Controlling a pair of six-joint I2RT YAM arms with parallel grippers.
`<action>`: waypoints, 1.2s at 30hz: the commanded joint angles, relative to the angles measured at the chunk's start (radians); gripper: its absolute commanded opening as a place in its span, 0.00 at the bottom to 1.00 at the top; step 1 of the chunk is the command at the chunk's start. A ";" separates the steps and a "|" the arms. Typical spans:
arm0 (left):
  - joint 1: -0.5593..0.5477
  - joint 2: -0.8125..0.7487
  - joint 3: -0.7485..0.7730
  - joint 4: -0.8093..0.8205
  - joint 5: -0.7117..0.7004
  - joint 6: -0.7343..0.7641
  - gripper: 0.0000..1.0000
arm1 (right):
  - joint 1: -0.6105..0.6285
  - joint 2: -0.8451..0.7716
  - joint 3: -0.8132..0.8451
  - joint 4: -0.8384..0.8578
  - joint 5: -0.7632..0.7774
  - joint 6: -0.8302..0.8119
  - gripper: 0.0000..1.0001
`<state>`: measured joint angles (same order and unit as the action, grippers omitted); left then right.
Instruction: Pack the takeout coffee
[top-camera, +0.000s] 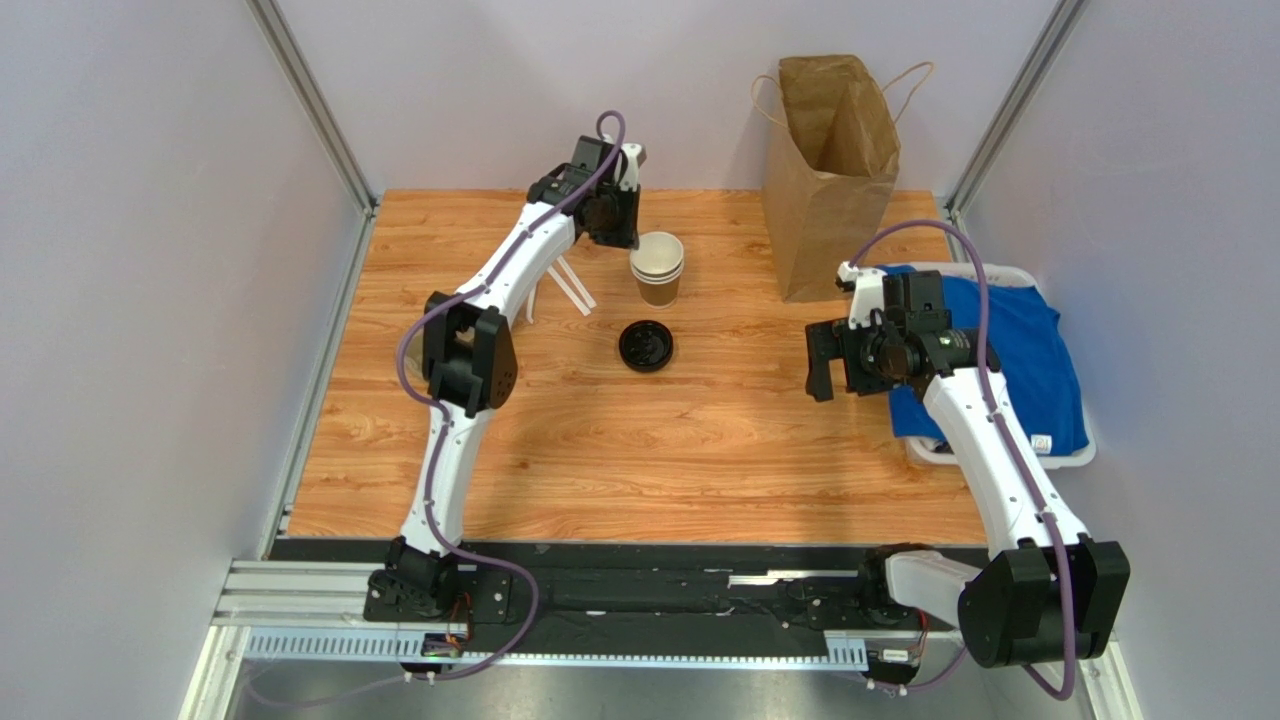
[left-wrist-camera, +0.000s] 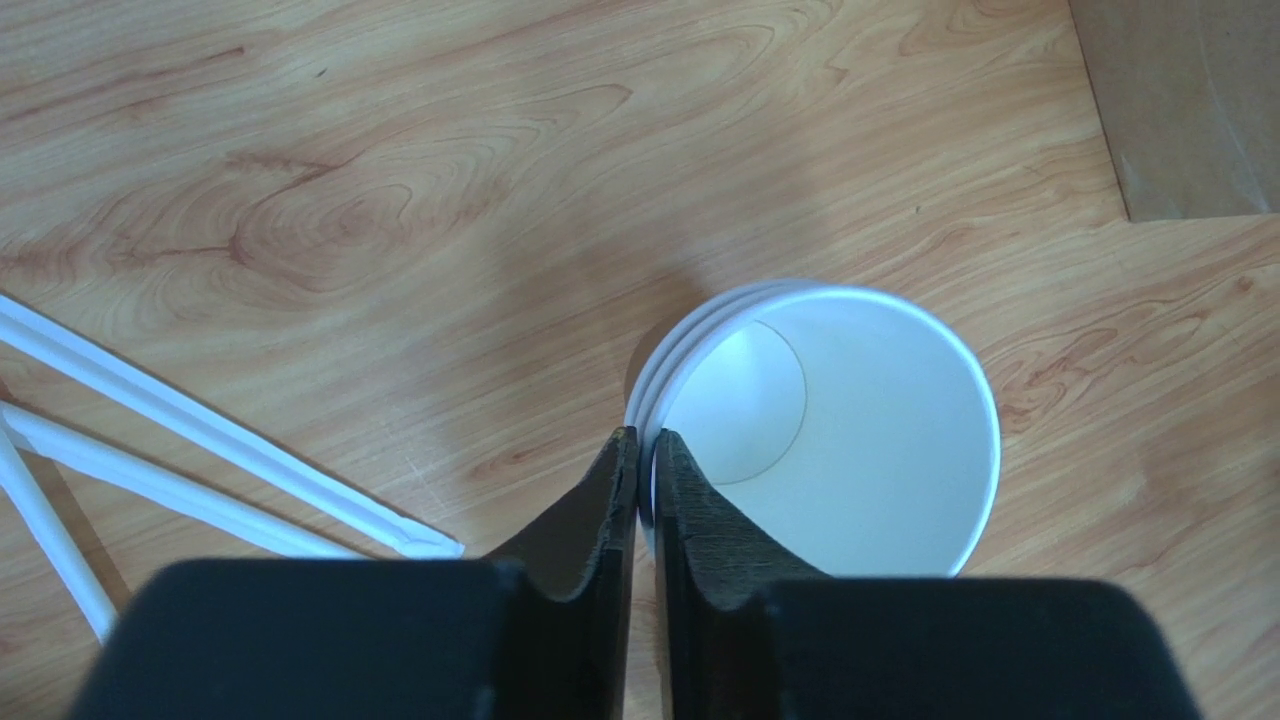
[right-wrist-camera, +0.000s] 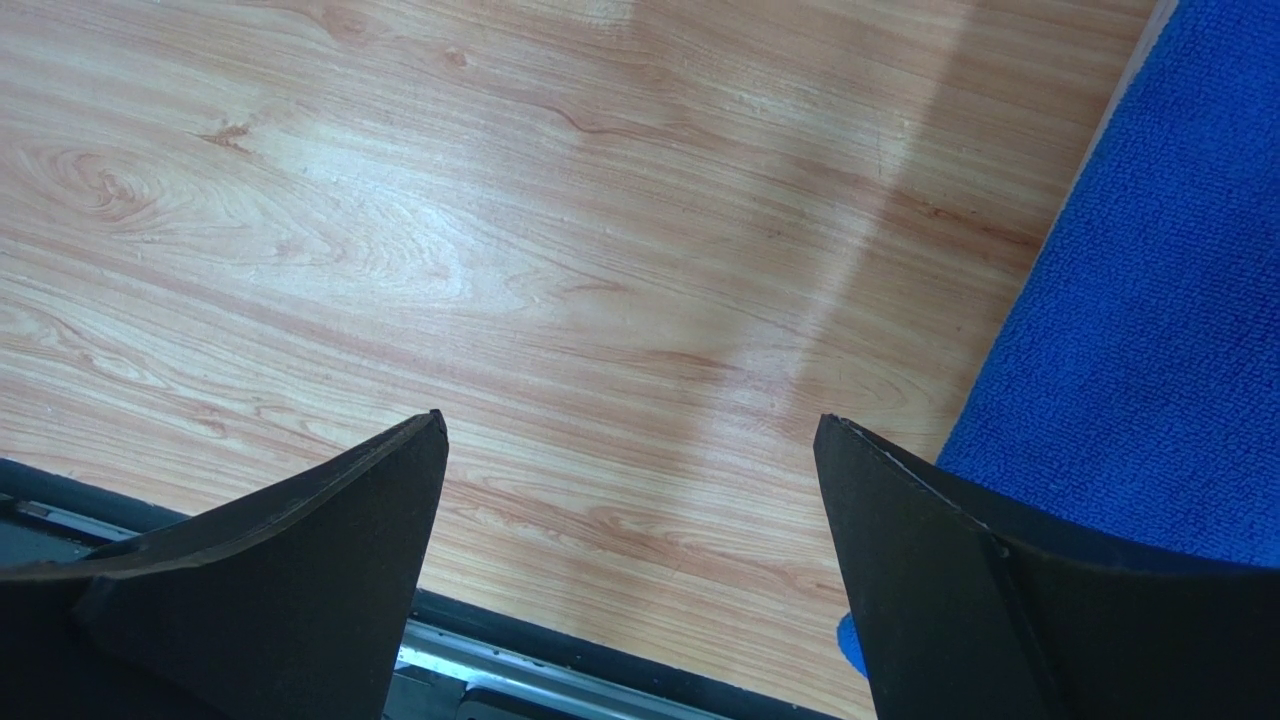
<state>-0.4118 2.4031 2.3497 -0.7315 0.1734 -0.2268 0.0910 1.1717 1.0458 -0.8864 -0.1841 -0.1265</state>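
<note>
Cup (top-camera: 657, 267): brown paper, white inside, uncovered and seemingly empty, upright on the surface (top-camera: 721, 450) at its far middle. It is the uppermost of a nested stack; my left wrist view shows three rims (left-wrist-camera: 661, 360) set one within another. The lid (top-camera: 646, 345), black and round, lies flat on the surface just nearer to me than the cup and does not touch it. White straws (top-camera: 568, 285) lie just beside the cup on its left. The bag (top-camera: 830, 150) stands open at the far right, well apart from the cup.

My left jaws are closed on the left wall of the cup, one finger (left-wrist-camera: 601, 510) outside and the other within. I cannot tell how many of the nested walls lie in the pinch. My right jaws are spread wide and hold nothing, hanging above bare wood beside a blue cloth (top-camera: 1037, 360).

Step in hand, as I judge it: securing the cup, the earliest part of the task. The lid is not yet on and nothing is in the bag.

The next move calls for a straight upward lift that frees one cup from the stack. The pinch must be light enough not to crease the thin rim. My right jaws are free to steady the stack or fetch the lid.
</note>
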 joint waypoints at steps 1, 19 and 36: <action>-0.007 -0.016 0.046 0.023 0.003 -0.022 0.09 | 0.003 0.000 0.006 0.038 -0.009 0.014 1.00; -0.005 -0.105 0.074 0.035 0.014 -0.048 0.00 | 0.004 0.023 0.022 0.035 -0.034 0.019 1.00; -0.005 -0.271 0.215 0.040 0.003 0.009 0.00 | 0.004 0.052 0.108 0.001 -0.025 0.016 1.00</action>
<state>-0.4118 2.3039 2.5042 -0.7246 0.1730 -0.2527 0.0910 1.2186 1.0855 -0.8845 -0.2028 -0.1200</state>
